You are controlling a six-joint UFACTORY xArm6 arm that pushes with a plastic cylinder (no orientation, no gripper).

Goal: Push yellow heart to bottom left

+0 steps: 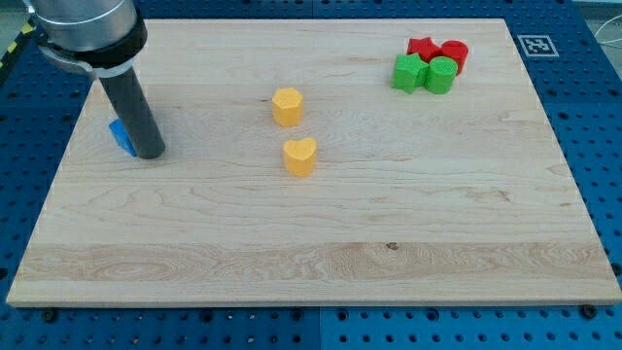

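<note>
My tip (149, 154) sits at the counter's (292, 262) left, touching a blue block (120, 136); no jaws, just the rod. Yellow heart (299, 156) is mid-counter, well right of it, yellow hexagon block (287, 106) just above. Red and green blocks (428, 64) cluster top right.

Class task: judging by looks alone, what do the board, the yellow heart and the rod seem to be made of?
Board: pale wood, visible grain lines and a knot, matte.
Yellow heart: probably painted wood or plastic; flat uniform colour, no grain visible.
Rod above my tip: dark, smooth, slightly glossy, perhaps plastic or rubber-coated metal.
</note>
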